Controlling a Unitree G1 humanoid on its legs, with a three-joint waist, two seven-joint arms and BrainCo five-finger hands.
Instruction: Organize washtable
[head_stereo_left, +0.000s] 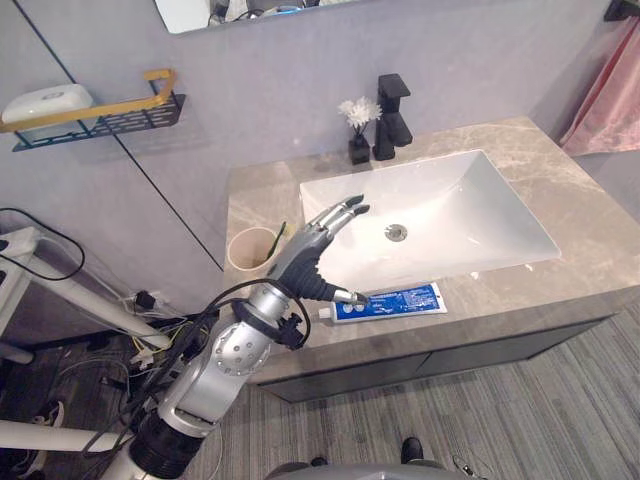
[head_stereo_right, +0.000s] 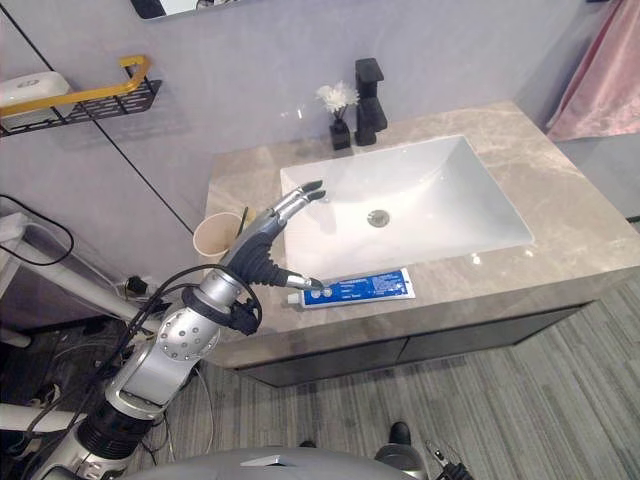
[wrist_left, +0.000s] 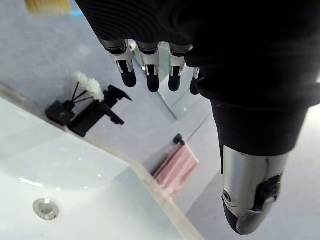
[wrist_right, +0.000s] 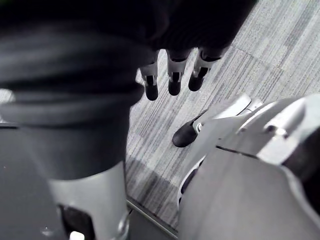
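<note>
A blue and white toothpaste tube (head_stereo_left: 392, 300) lies flat along the front edge of the marble countertop (head_stereo_left: 590, 200), its cap pointing left. My left hand (head_stereo_left: 310, 250) is raised over the counter between a beige cup (head_stereo_left: 250, 250) and the white sink (head_stereo_left: 480, 200). Its fingers (wrist_left: 150, 75) are straight and hold nothing, and its thumb (wrist_left: 250, 200) tip is close to the tube's cap; I cannot tell if they touch. A green toothbrush stands in the cup. My right hand (wrist_right: 170, 80) hangs by my side over the floor, fingers relaxed and empty.
A black faucet (head_stereo_left: 393, 118) and a small black vase of white flowers (head_stereo_left: 359, 125) stand behind the sink. A wall shelf (head_stereo_left: 100, 115) with a white soap dish hangs at the left. A pink towel (head_stereo_left: 605, 95) hangs at the far right.
</note>
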